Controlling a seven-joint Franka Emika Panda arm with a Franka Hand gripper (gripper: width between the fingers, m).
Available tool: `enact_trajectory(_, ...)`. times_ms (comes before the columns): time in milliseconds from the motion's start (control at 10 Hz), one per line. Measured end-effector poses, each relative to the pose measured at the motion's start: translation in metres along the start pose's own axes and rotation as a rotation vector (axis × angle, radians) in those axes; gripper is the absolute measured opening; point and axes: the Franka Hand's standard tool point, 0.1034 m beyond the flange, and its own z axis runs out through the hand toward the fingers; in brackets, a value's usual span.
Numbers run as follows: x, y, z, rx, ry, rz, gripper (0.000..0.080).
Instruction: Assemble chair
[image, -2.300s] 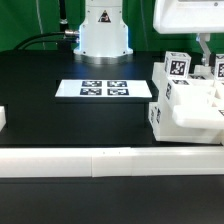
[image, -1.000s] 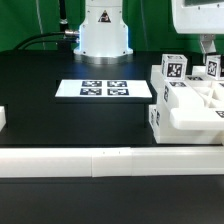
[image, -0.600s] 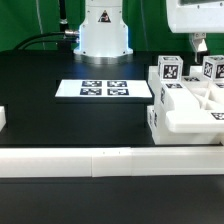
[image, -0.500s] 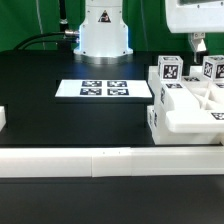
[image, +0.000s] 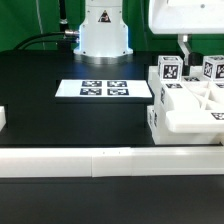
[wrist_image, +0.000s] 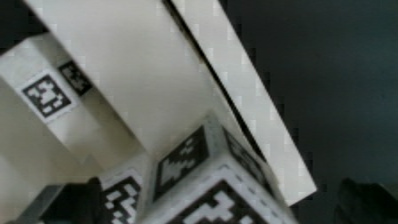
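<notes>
Gripper (image: 186, 45): released, hanging above the chair, holding nothing | chair (image: 185, 100): partly built, on black bench (image: 70, 120), exterior view's right | marker board (image: 105, 89): flat mid-bench

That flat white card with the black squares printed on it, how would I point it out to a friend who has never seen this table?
Start at the robot's white base at the back of the black table. Just in front of it lies the marker board, thin and flat on the surface. Unlike the chunky white chair at the exterior view's right, it has no height and carries two rows of two black square tags.
</notes>
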Motion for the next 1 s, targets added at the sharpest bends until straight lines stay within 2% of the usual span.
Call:
enact_trajectory(100, -0.0007, -0.0021, 0.0009, -0.023, -0.013, -0.149, 0.0648)
enact_trajectory(200, -0.001, -0.004, 0.001, -0.033, -0.019, -0.244, 0.0648)
enact_trajectory(500, 0.0035, 0.0021, 0.0021, -0.027, -0.023, -0.494, 0.0648)
enact_trajectory(600, 0.0041, 0.0031, 0.0023, -0.029, -0.023, -0.497, 0.0556)
enact_trajectory(700, 0.0037, 0.0027, 0.0024, -0.029, -0.023, -0.496, 0.0422)
enact_trajectory(800, 0.0037, 0.0027, 0.0025, -0.029, -0.023, -0.496, 0.0422)
enact_trajectory(900, 0.0038, 0.0028, 0.0025, -0.029, -0.023, -0.496, 0.0284)
enact_trajectory(1000, 0.0038, 0.0029, 0.0025, -0.029, -0.023, -0.494, 0.0284)
